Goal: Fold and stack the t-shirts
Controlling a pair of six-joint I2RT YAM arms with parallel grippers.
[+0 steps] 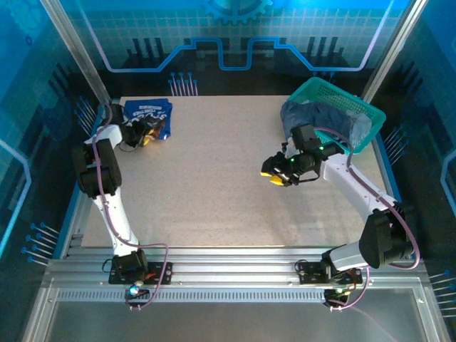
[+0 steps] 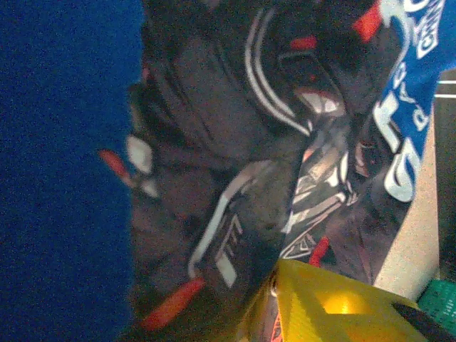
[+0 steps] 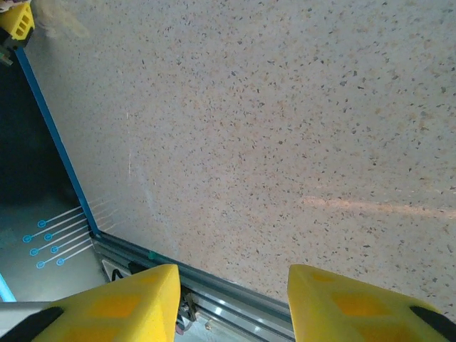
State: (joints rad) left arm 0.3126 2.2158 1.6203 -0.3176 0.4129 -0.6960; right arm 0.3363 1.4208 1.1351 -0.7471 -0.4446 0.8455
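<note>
**2 arms, 2 lots of shirts at the far corners**

1 royal blue t-shirt (image 1: 146, 110) lies folded at the far left corner of the counter (image 1: 214, 192), with its white lettering facing up. The left pincer (image 1: 151, 132) is right at the near edge of that shirt, touching the cloth, and the left arm is stretched out far forward beside the counter's left edge. In the left wrist view the cloth is pressed up close to the camera: plain blue on the left, and a dark print (image 2: 271, 142) with white lines and red marks across the middle. Only 1 yellow finger (image 2: 335, 306) can be seen at the bottom of that view, with cloth lying against it, so I cannot tell whether the left pincer is apart or clamped.

At the far right corner stands a teal mesh basket (image 1: 372, 114), tilted slightly to the counter's edges. A heap of duller grey-blue shirts (image 1: 317, 114) fills it and slumps over its near left rim.

The right pincer (image 1: 273, 175) hangs over bare counter, near the basket and on its near left side, with the yellow tips pointing towards the middle. In the right wrist view its 2 yellow fingers (image 3: 121, 306) stand well apart with nothing between them, above the speckled surface and the counter's blue-edged corner.

The middle and near part of the counter carries no cloth.
</note>
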